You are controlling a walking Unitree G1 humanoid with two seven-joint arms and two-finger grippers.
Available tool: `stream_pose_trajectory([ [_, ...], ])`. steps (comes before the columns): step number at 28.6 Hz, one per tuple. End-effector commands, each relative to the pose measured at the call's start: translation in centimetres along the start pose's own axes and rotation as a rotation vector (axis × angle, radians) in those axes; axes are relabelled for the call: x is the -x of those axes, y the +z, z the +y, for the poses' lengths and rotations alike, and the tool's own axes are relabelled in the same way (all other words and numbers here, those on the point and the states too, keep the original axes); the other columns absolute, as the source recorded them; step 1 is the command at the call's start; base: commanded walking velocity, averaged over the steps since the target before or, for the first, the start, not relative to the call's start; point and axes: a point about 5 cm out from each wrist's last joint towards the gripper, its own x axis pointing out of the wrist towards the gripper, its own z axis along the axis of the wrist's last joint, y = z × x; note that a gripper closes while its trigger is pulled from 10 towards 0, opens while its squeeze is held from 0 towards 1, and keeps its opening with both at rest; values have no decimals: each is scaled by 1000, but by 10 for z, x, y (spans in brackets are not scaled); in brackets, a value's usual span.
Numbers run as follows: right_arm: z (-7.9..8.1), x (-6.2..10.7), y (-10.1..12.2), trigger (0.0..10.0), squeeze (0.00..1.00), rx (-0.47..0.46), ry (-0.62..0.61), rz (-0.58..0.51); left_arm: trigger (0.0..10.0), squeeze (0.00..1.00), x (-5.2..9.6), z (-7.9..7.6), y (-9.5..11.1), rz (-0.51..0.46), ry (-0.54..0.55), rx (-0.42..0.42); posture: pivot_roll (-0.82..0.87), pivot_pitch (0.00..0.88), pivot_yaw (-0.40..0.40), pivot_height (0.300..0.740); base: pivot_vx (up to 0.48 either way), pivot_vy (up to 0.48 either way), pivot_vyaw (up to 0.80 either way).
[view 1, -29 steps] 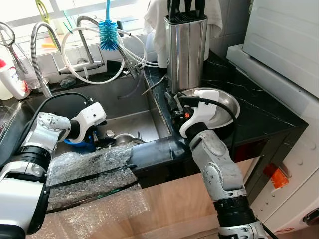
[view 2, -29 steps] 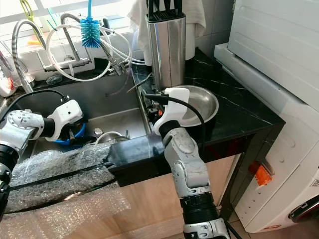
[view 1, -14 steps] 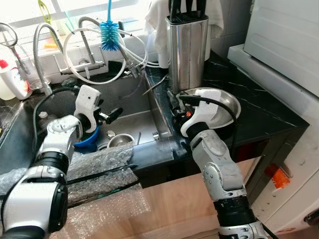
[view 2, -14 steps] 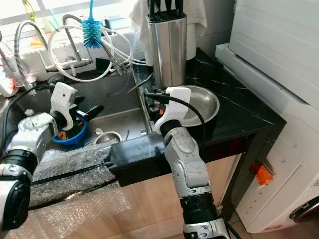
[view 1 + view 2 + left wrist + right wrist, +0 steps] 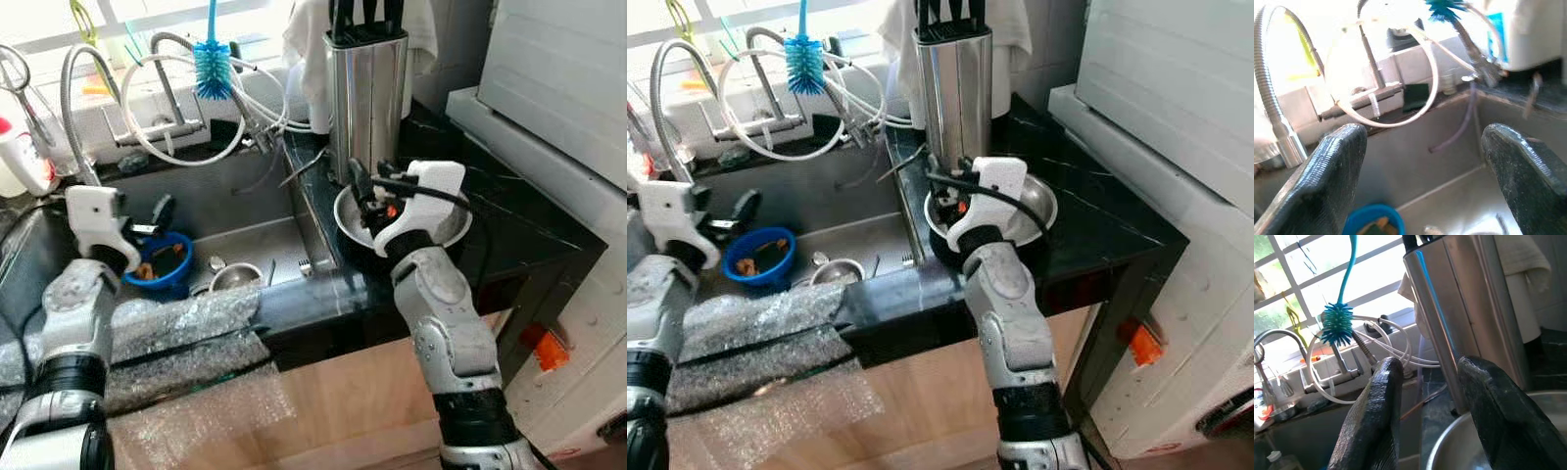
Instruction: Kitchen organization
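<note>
A blue bowl [image 5: 163,264] with brown scraps sits on the sink floor, beside a small steel cup [image 5: 235,277]. My left gripper [image 5: 155,217] hovers just above and left of the blue bowl, open and holding nothing; the left wrist view shows its fingers [image 5: 1334,171] spread wide over the bowl's rim [image 5: 1374,223]. A wide steel bowl [image 5: 443,217] rests on the black counter in front of the steel knife block [image 5: 367,88]. My right gripper [image 5: 364,196] is open over that bowl's left rim [image 5: 1469,443], close to the block [image 5: 1469,318].
A coiled faucet hose [image 5: 167,98] and a blue bottle brush [image 5: 211,64] hang behind the sink [image 5: 255,235]. Bubble wrap [image 5: 176,328] covers the counter's front edge. A white appliance [image 5: 558,78] stands at the right. A soap bottle [image 5: 22,157] is at the far left.
My left arm has risen from the blue bowl and swung back to the left. My right gripper has moved only slightly at the steel bowl's rim.
</note>
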Motion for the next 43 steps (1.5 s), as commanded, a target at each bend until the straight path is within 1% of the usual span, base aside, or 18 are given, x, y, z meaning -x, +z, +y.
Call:
stream_pose_trajectory([
  [1, 4, 1, 5, 10000, 0, 3, 4, -30, 10000, 0, 4, -2, 7, -8, -17, -50, -83, 0, 141, 740, 0, 0, 0],
  [5, 1, 6, 7, 10000, 0, 11, -5, -35, 10000, 0, 26, -5, 5, 7, -12, -102, -84, 0, 145, 740, 0, 0, 0],
  [9, -2, 9, 5, 10000, 0, 12, -19, -30, 10000, 0, 39, -8, 0, 24, -9, -142, -83, 0, 150, 740, 0, 0, 0],
  [10, -2, 10, 5, 10000, 0, 13, -23, -29, 10000, 0, 46, -9, -4, 47, 16, -138, -82, 0, 151, 740, 0, 0, 0],
  [14, -3, 11, 5, 10000, 0, 14, -25, -30, 10000, 0, 54, -9, -8, 75, 67, -112, -83, 0, 153, 740, 0, 0, 0],
  [15, -3, 12, 4, 10000, 0, 13, -28, -29, 10000, 0, 58, -10, -11, 89, 109, -65, -80, 0, 150, 740, 0, 0, 0],
  [16, -3, 12, 4, 10000, 0, 12, -29, -28, 10000, 0, 58, -10, -12, 91, 126, -39, -80, 0, 150, 740, 0, 0, 0],
  [17, -3, 12, 4, 10000, 0, 11, -31, -28, 10000, 0, 58, -9, -15, 101, 179, 30, -80, 0, 150, 740, 0, 0, 0],
  [19, -3, 12, 4, 10000, 0, 10, -30, -28, 10000, 0, 58, -9, -18, 111, 218, 85, -82, 0, 149, 740, 0, 0, 0],
  [20, -3, 12, 4, 10000, 0, 10, -30, -28, 10000, 0, 58, -9, -18, 111, 218, 85, -82, 0, 149, 740, 0, 0, 0],
  [21, -3, 13, 4, 10000, 0, 15, -30, -30, 10000, 0, 59, -12, -22, 127, 248, 182, -87, 0, 149, 740, 0, 0, 0],
  [24, -4, 13, 5, 10000, 0, 26, -33, -34, 10000, 0, 58, -17, -26, 138, 252, 263, -92, 0, 149, 740, 0, 0, 0],
  [28, -10, 17, 9, 10000, 0, 54, -63, -48, 10000, 0, 58, -23, -29, 160, 241, 288, -95, 0, 150, 740, 0, 0, 0],
  [33, -14, 23, 12, 10000, 0, 87, -85, -50, 10000, 0, 56, -33, -30, 171, 206, 268, -103, 0, 153, 740, 0, 0, 0],
  [37, -14, 24, 12, 10000, 0, 92, -90, -49, 10000, 0, 55, -34, -29, 174, 202, 274, -103, 0, 153, 740, 0, 0, 0],
  [40, -26, 32, 34, 10000, 0, 145, -188, -76, 10000, 0, 48, -37, -27, 164, 199, 289, -110, 0, 149, 740, 0, 0, 0],
  [42, -34, 35, 40, 10000, 0, 170, -271, -31, 10000, 0, 45, -40, -27, 166, 182, 283, -116, 0, 145, 740, 0, 0, 0],
  [43, -34, 35, 40, 10000, 0, 170, -271, -31, 10000, 0, 45, -40, -27, 166, 182, 283, -116, 0, 145, 740, 0, 0, 0],
])
